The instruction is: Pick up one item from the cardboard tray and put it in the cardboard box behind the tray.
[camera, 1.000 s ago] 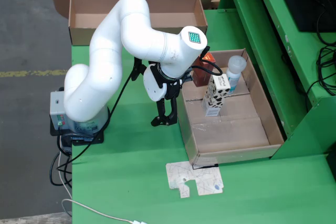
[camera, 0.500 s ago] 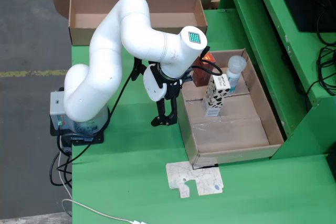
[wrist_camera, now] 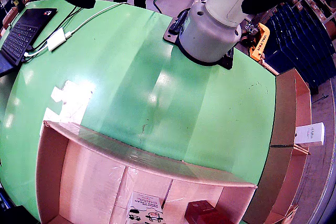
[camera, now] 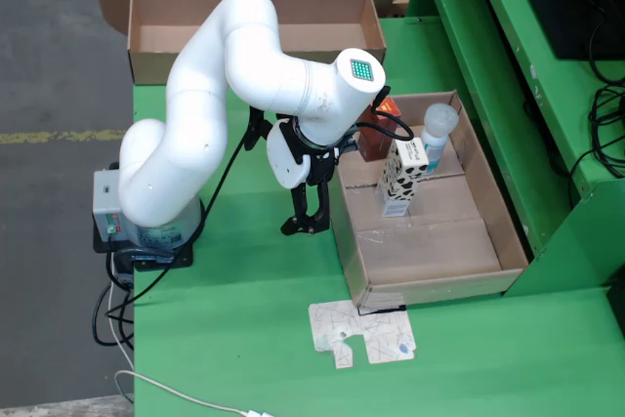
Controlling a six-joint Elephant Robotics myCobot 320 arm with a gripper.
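The cardboard tray (camera: 430,251) lies on the green table at the right of the fixed view. It holds a cow-patterned carton (camera: 399,179), a bottle with a white cap (camera: 437,137) and a red box (camera: 375,138). The open cardboard box (camera: 249,34) stands behind it, at the table's far edge. My black gripper (camera: 305,224) hangs over the table just left of the tray's left wall, with its fingers apart and nothing in them. The gripper-mounted view shows the tray's near wall (wrist_camera: 131,153), the carton (wrist_camera: 144,211), the red box (wrist_camera: 205,214) and the cardboard box (wrist_camera: 286,129) at the right.
A printed paper cutout (camera: 361,334) lies on the table in front of the tray. A green frame (camera: 508,75) rises to the right. The arm's base (wrist_camera: 210,24) and a laptop (wrist_camera: 21,30) with cables sit on the table. A white carton (wrist_camera: 310,134) lies in the box.
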